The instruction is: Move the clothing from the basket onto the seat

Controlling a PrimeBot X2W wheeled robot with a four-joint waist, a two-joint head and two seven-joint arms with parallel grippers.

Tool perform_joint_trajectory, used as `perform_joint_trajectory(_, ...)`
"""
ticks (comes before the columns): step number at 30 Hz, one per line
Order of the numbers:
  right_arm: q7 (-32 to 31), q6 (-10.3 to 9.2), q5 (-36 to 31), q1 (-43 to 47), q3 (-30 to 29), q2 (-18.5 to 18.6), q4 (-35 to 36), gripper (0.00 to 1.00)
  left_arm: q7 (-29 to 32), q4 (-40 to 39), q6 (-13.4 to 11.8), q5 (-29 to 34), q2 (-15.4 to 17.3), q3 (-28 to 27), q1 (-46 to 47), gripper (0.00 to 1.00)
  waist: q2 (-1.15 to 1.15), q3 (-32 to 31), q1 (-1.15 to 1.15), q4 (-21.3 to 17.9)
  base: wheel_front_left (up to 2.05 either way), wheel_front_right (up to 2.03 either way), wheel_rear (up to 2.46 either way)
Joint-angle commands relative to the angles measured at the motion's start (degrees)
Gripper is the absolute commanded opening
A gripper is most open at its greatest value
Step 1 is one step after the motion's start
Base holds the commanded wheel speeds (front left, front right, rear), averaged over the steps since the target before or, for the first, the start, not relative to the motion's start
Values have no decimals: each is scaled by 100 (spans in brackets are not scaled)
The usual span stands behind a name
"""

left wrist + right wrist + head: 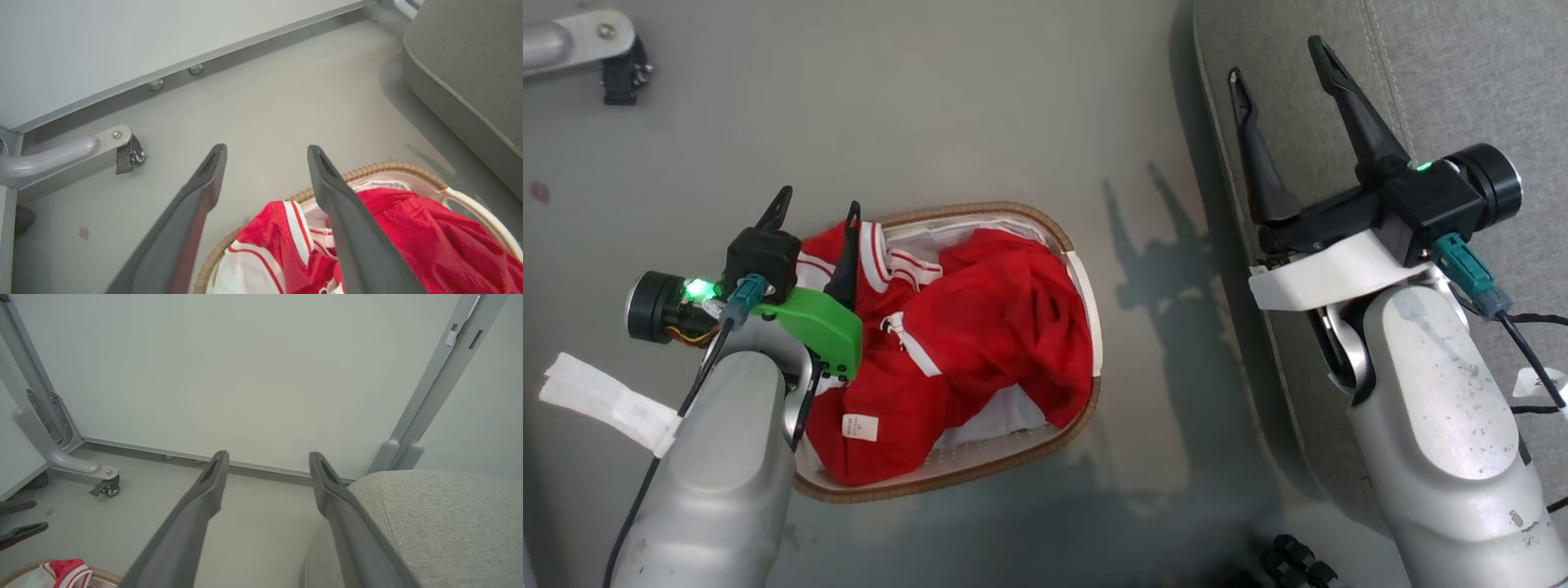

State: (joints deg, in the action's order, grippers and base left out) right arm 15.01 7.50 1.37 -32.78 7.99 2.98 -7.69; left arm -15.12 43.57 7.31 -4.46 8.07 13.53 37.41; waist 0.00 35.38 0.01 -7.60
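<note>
1. Currently the clothing [980, 327] lies heaped in the basket [980, 208]. Plain red cloth covers most of it. A white-sleeved jersey with striped trim sits at the left end.
2. The basket stands on the floor [972, 98], left of the seat [1462, 82], near it but apart.
3. The seat's rounded grey edge and a seam run down the right of the head view.
4. The left gripper [818, 200] hangs at the basket's left end with its fingers spread wide and nothing between them. One finger is over the jersey and the other is outside the rim, over the floor. I cannot tell whether either touches the cloth.
5. The right gripper [1276, 59] hangs above the seat's edge, fingers also wide and empty.
6. Farther off, a caster [619, 77] on a grey frame leg rests on the floor at the far left.
</note>
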Motion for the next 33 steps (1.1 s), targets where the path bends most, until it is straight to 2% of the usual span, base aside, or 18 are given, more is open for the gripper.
perform_joint_trajectory(1, 25, -2, 38, -98, 44, -3, 42, 100, -6, 131, 24, 25, 74, 37, 144, 100, 0, 551, -1, -453, 0, 0, 0)
perform_joint_trajectory(8, 25, -2, 139, -118, 156, -4, 145, 100, -7, 1113, -60, 83, 68, 121, 472, 100, 0, 878, -1, -606, 0, 0, 0)
perform_joint_trajectory(16, 25, -2, 198, -36, 271, -3, 195, 100, -6, 1987, -363, 132, 89, 154, 819, 100, 0, 1124, -1, -700, 0, 0, 0)
perform_joint_trajectory(26, 25, -2, 291, -149, 424, 0, 186, 100, -6, 2381, -273, -90, 165, 71, 1112, 100, 0, 1400, -1, -797, 0, 0, 0)
perform_joint_trajectory(27, 25, -2, 308, -155, 436, -1, 179, 100, -6, 2404, -259, -89, 169, 72, 1117, 95, 0, 1413, -1, -799, 0, 0, 0)
perform_joint_trajectory(28, 25, -2, 319, -160, 448, -1, 174, 100, -6, 2430, -240, -99, 170, 76, 1124, 50, 0, 1418, -1, -802, 0, 0, 0)
perform_joint_trajectory(29, 25, -2, 330, -164, 459, -1, 166, 100, -6, 2456, -230, -111, 174, 76, 1147, 29, 0, 1421, -1, -807, 0, 0, 0)
perform_joint_trajectory(30, 25, -2, 336, -166, 468, -1, 156, 100, -6, 2480, -223, -122, 181, 72, 1165, 0, 0, 1420, -1, -812, 0, 0, 0)
perform_joint_trajectory(33, 25, -2, 363, -164, 480, 0, 122, 100, -6, 2556, -228, -197, 175, 38, 1184, 0, 0, 1368, -1, -823, 0, 0, 0)
